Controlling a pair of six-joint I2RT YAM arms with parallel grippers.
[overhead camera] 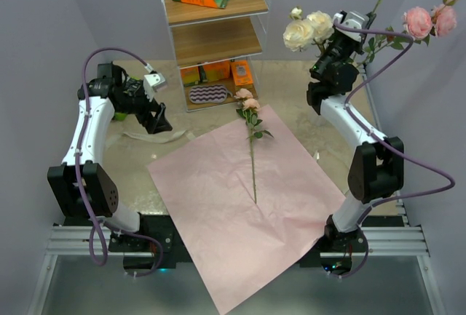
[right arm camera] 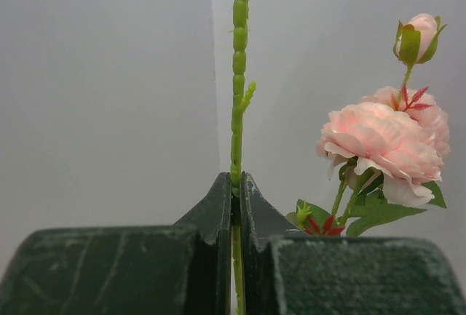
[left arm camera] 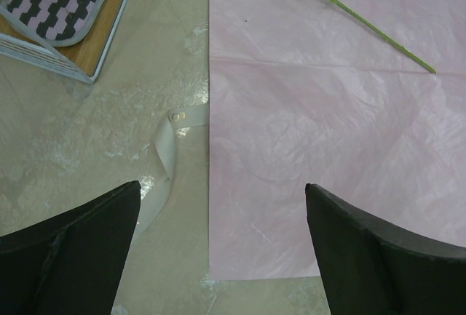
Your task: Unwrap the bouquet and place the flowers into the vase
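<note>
Two claws: my left claw [left arm camera: 222,188] stands spread wide with nothing between its fingers; my right claw [right arm camera: 235,182] is pressed together on a knobbly green stem [right arm camera: 238,75].
Raised flowers: I see them held high over the far right of the bench, near the grey wall. Full pale pink roses [right arm camera: 382,144] and a closed pink bud [right arm camera: 415,31] sit beside the held stem. Cream-white roses [overhead camera: 306,30] show on the claw's other side in the top view.
Lying flower: one long-stemmed peach-pink rose [overhead camera: 252,120] lies flat on the sheet, blooms toward the shelf, leaves just below them.
Wrapping: the large crinkled pale pink paper sheet [overhead camera: 240,213] is spread flat on the marbled beige bench [overhead camera: 306,104], one corner past the near edge.
Ribbon: a cream ribbon strip [left arm camera: 164,169] is curled on the bench just beside the sheet's left edge, below my left claw.
Shelf: a wire-and-wood shelf rack [overhead camera: 215,38] stands at the far side, well apart from both claws.
</note>
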